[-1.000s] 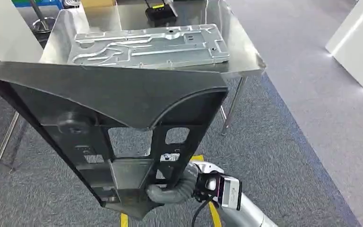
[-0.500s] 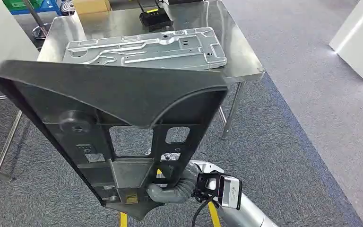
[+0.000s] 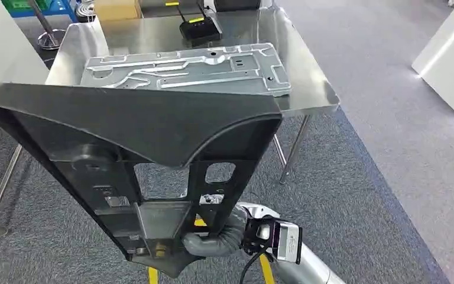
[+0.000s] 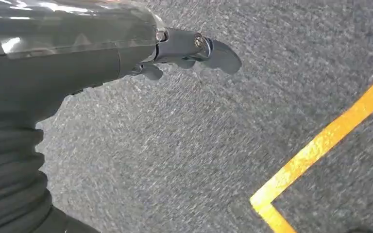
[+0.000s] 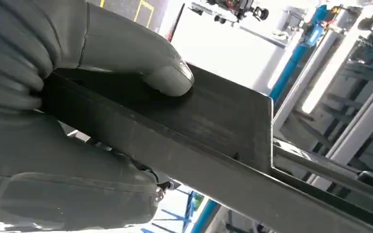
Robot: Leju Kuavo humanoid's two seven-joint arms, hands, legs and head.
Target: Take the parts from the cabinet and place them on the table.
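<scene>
The right hand [image 3: 213, 239] grips the narrow lower end of a matte black plastic panel [image 3: 148, 136], fingers [image 5: 167, 77] clamped on its flat ribbed edge; beyond them lies the shiny steel table [image 3: 313, 89] bearing a stamped metal plate [image 3: 189, 68]. The left hand [image 4: 184, 48] hangs over grey carpet, fingers loosely extended, holding nothing.
</scene>
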